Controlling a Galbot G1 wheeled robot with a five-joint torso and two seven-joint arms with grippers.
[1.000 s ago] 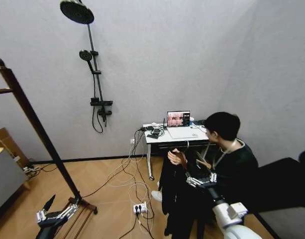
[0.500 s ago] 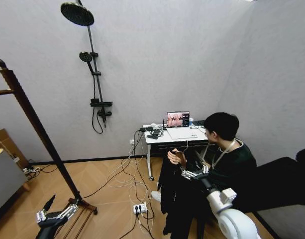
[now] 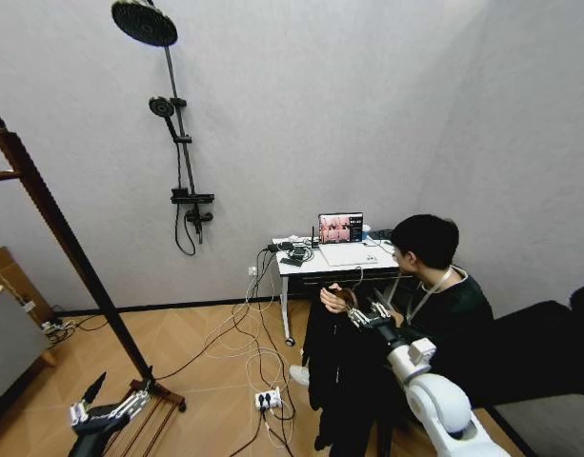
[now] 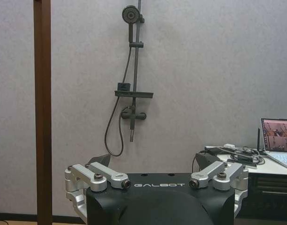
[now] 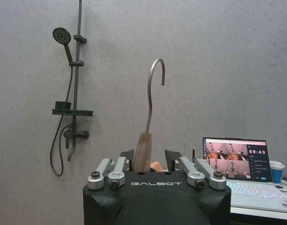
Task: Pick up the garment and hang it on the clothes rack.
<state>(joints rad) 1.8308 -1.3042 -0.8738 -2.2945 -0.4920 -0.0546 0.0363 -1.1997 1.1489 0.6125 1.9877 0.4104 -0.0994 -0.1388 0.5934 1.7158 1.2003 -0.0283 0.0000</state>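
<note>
Two arms: right end effector (image 3: pixel 360 312) at centre-right of frame, fingers apart around the hanger neck (image 5: pixel 143 152) of the garment (image 3: pixel 344 376), which a person's hand (image 3: pixel 332 300) holds up for pickup. Left end effector (image 3: pixel 109 411) idle lower left, fingers apart, beside clothes rack (image 3: pixel 58 228).

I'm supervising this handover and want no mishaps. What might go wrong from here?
A person's hand sits right beside the right gripper at the hanger neck, so fingers might get pinched. The open jaws straddle the neck; an off-centre close could tilt the garment loose. The clothes rack stands far to the left, so the hanging garment may swing in transit.
</note>
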